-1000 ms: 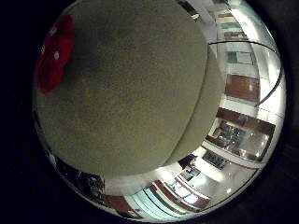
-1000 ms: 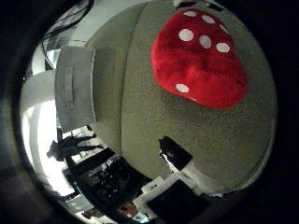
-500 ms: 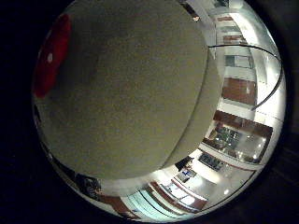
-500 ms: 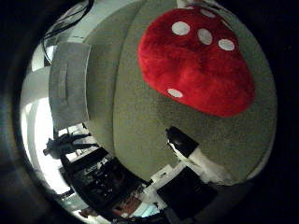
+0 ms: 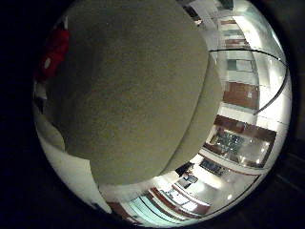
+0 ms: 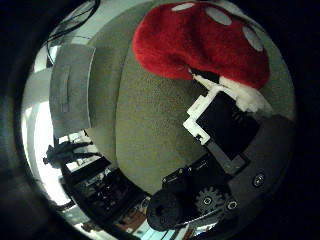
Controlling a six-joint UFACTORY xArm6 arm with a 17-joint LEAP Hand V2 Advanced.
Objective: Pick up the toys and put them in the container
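Observation:
A red plush mushroom (image 6: 200, 45) with white spots lies on a round beige padded surface (image 5: 128, 95) and fills much of the thumb side view, close to the palm. No stem shows under the cap. My right hand (image 6: 220, 145) reaches in with a black and white thumb curled against the underside of the cap. The other fingers are hidden. In the little finger side view only a strip of the red toy (image 5: 53, 52) shows at the edge of the surface.
A light grey, box-like fabric thing (image 6: 70, 90) stands beside the beige surface, off its edge. Dark furniture (image 6: 105, 190) and room fittings lie beyond the rim. Most of the beige surface away from the toy is bare.
The palm has come closer to the mushroom. The thumb has curled in from the edge of the view until it touches the toy.

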